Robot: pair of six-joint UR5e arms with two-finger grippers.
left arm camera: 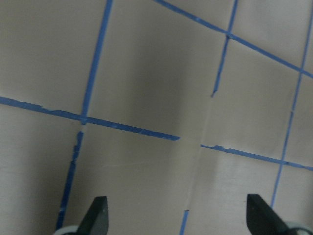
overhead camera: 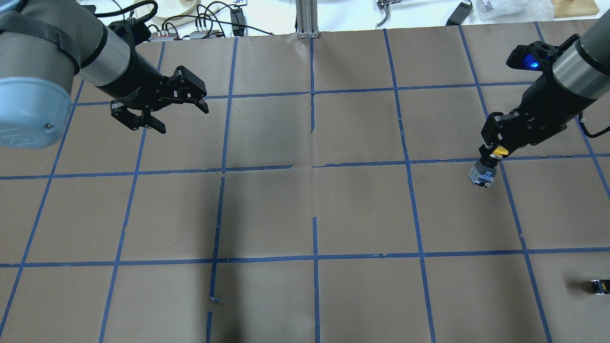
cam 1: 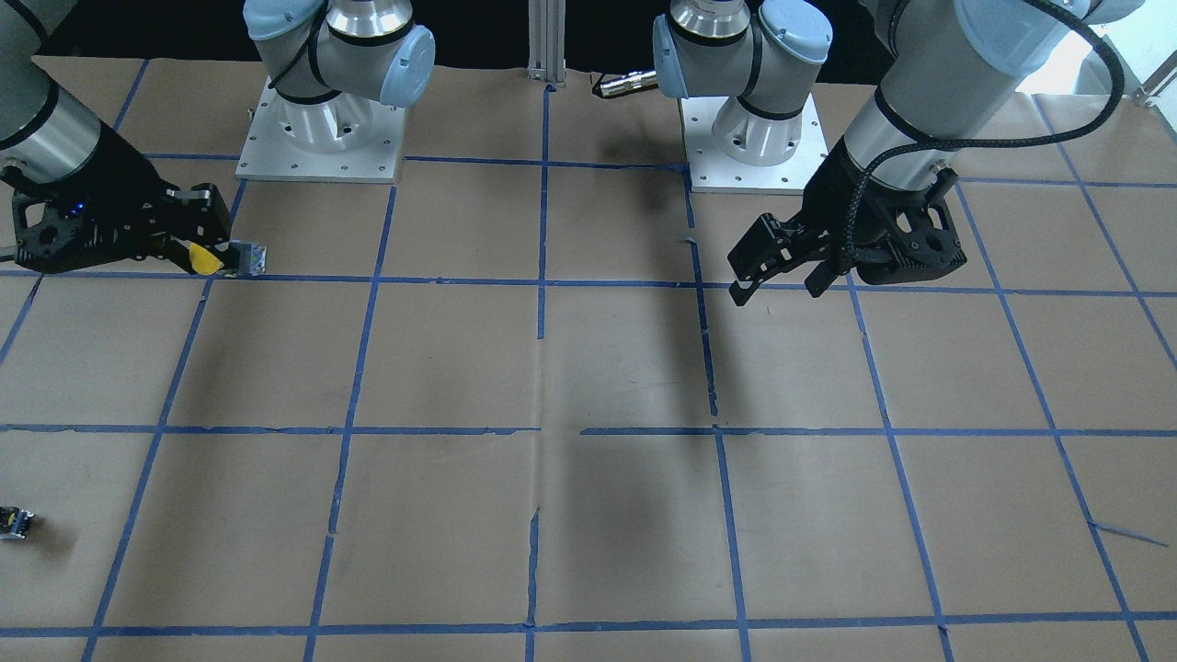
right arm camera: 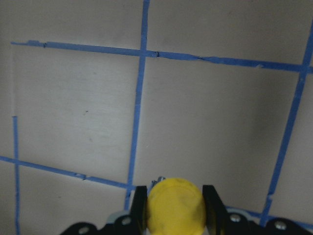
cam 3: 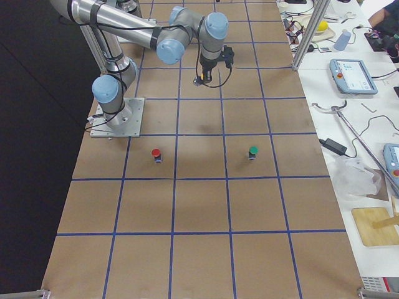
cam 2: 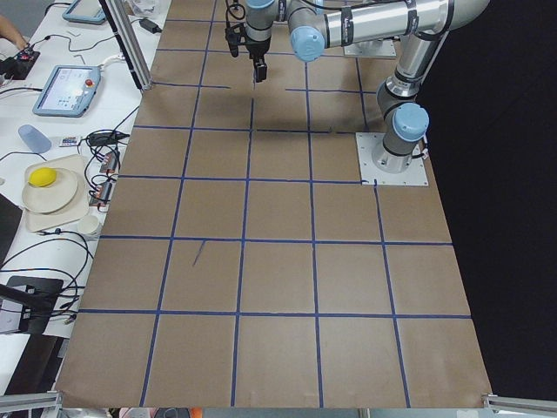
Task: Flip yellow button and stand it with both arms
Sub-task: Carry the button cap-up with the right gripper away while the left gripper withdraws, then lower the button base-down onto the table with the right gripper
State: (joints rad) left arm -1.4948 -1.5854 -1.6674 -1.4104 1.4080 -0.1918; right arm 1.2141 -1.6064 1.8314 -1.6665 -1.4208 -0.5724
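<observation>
My right gripper (overhead camera: 493, 155) is shut on the yellow button (overhead camera: 481, 175), clamping its round yellow cap. The grey-and-black body sticks out past the fingertips, well above the brown paper. In the front-facing view the right gripper (cam 1: 210, 253) is at the far left, with the button (cam 1: 248, 259) lying sideways and its body pointing toward the table's middle. The right wrist view shows the cap (right arm camera: 176, 210) between the fingers (right arm camera: 211, 203). My left gripper (overhead camera: 182, 119) is open and empty above the table on the other side. It also shows in the front-facing view (cam 1: 777, 290) and the left wrist view (left arm camera: 178, 218).
A small black part (overhead camera: 599, 287) lies at the left edge of the front-facing view (cam 1: 14, 524). The exterior right view shows a red-capped button (cam 3: 156, 154) and a green-capped button (cam 3: 252, 151) standing on the paper. Blue tape lines grid the table.
</observation>
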